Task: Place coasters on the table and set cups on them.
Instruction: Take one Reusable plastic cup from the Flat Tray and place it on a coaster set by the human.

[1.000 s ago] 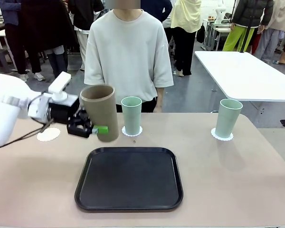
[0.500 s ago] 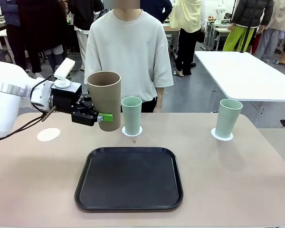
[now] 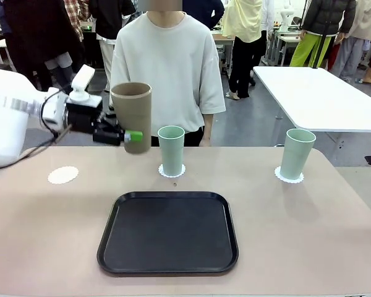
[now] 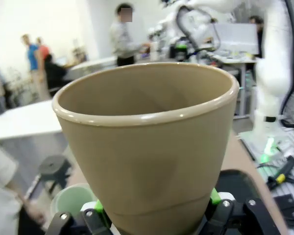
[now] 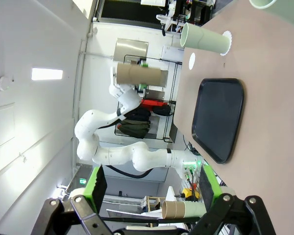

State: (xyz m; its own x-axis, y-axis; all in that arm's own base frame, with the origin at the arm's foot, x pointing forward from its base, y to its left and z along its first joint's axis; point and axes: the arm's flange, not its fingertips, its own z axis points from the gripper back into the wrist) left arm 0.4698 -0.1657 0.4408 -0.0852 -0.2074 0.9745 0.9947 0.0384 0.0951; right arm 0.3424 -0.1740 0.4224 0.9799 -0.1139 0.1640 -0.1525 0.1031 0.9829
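My left gripper [image 3: 127, 135] is shut on the tan-brown cup [image 3: 132, 116] near its base and holds it upright in the air above the table's [image 3: 334, 235] far left part. The left wrist view looks at this cup [image 4: 147, 147] from close up, with green pads [image 4: 214, 196] on both sides of its base. An empty coaster [image 3: 63, 175] lies lower left of it. One mint cup [image 3: 170, 150] stands on the middle coaster [image 3: 172, 171], another mint cup [image 3: 297, 153] on the right coaster [image 3: 289, 177]. My right gripper [image 5: 152, 188] is open and empty, far above the table [image 5: 274, 98].
A black tray [image 3: 168, 232] lies empty at the table's middle front. A person in a pale shirt [image 3: 167, 68] stands at the far edge behind the middle cup. A white table [image 3: 321, 96] stands behind on the right.
My left gripper has lifted the tan cup higher, and the cup has gone from tilted to upright. The mint cups and coasters have not moved.
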